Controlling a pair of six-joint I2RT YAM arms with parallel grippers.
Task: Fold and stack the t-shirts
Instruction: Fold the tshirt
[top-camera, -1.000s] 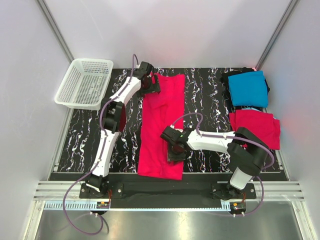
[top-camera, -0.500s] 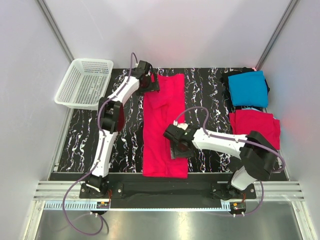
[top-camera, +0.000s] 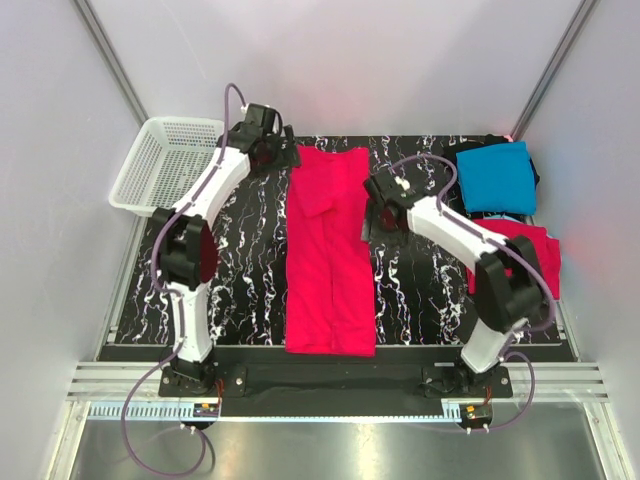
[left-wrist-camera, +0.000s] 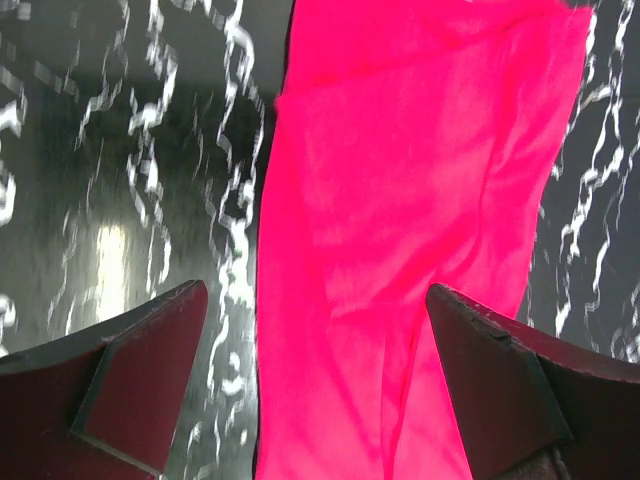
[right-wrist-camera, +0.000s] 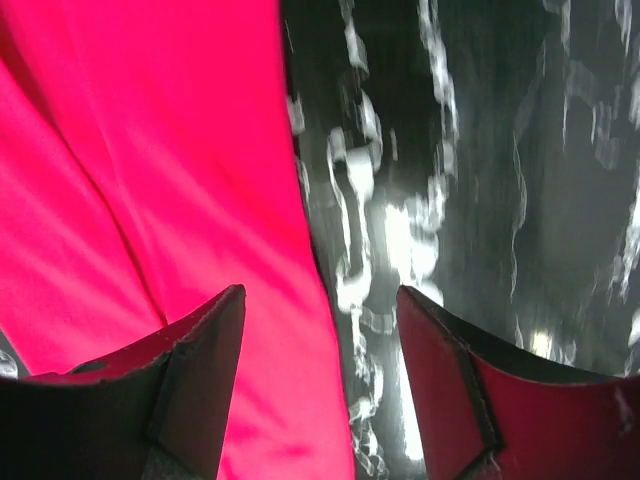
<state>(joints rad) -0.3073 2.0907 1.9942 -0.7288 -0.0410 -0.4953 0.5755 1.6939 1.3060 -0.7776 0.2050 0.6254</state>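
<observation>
A bright pinkish-red t-shirt (top-camera: 330, 250) lies as a long folded strip down the middle of the table. My left gripper (top-camera: 283, 155) is open and empty above its far left corner; in the left wrist view the left gripper (left-wrist-camera: 315, 330) straddles the shirt's left edge. My right gripper (top-camera: 371, 222) is open and empty over the shirt's right edge; in the right wrist view the right gripper (right-wrist-camera: 320, 340) straddles that edge (right-wrist-camera: 150, 180). A folded turquoise t-shirt (top-camera: 497, 177) lies on a black one (top-camera: 462, 152) at the back right. A second red t-shirt (top-camera: 520, 255) lies in front of them.
A white mesh basket (top-camera: 165, 165) stands at the back left, beside the left arm. The table top is black with white marbling (top-camera: 250, 260). White walls close in on the sides. A metal rail runs along the near edge.
The right gripper has moved from the shirt's near right part up to its far right edge. The left gripper has drawn back toward the far left corner. The shirt now lies straighter.
</observation>
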